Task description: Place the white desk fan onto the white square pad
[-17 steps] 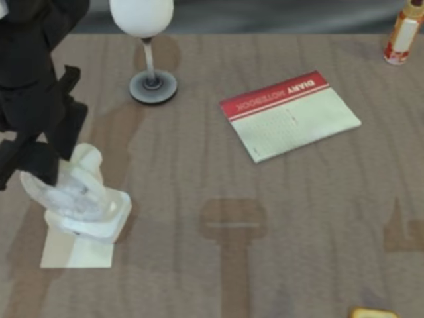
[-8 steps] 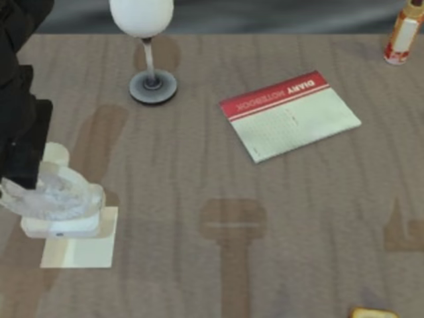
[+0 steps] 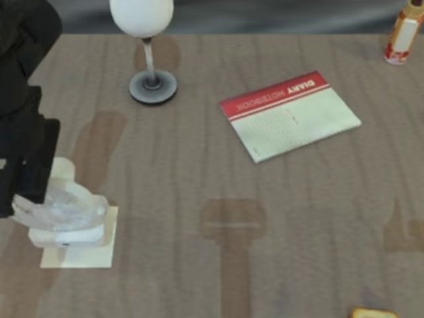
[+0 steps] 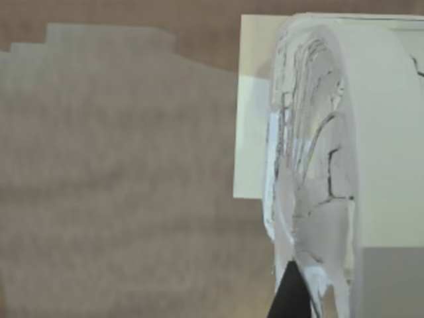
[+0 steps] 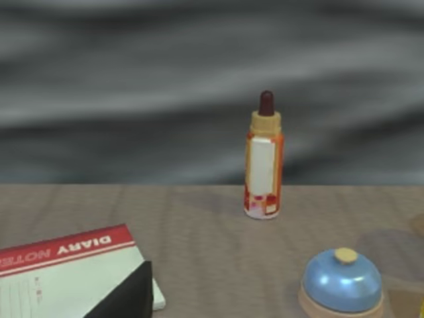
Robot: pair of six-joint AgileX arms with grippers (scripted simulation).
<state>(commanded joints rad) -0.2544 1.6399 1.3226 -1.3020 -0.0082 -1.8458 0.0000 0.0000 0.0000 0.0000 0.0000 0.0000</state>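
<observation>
The white desk fan (image 3: pixel 63 212) is at the table's left side, its block base resting over the far part of the white square pad (image 3: pixel 83 255). My left gripper (image 3: pixel 28 195) comes down from the far left and is shut on the fan's ring guard. In the left wrist view the ring guard (image 4: pixel 318 165) is close up in the right part of the frame, with one dark fingertip (image 4: pixel 291 301) against it and the cream pad (image 4: pixel 255 132) behind. My right arm is out of the top view; its wrist view shows only one dark fingertip (image 5: pixel 126 298).
A white globe lamp (image 3: pixel 142 16) on a dark round base stands at the back left. A red-striped diary notebook (image 3: pixel 291 116) lies right of centre. An orange dropper bottle (image 3: pixel 404 33) stands at the back right. A blue bell (image 5: pixel 342 281) sits near the right arm.
The left gripper swung the fan from a tilted pose over the pad's right part to the left. The fan then shifted slightly right and down onto the pad.
</observation>
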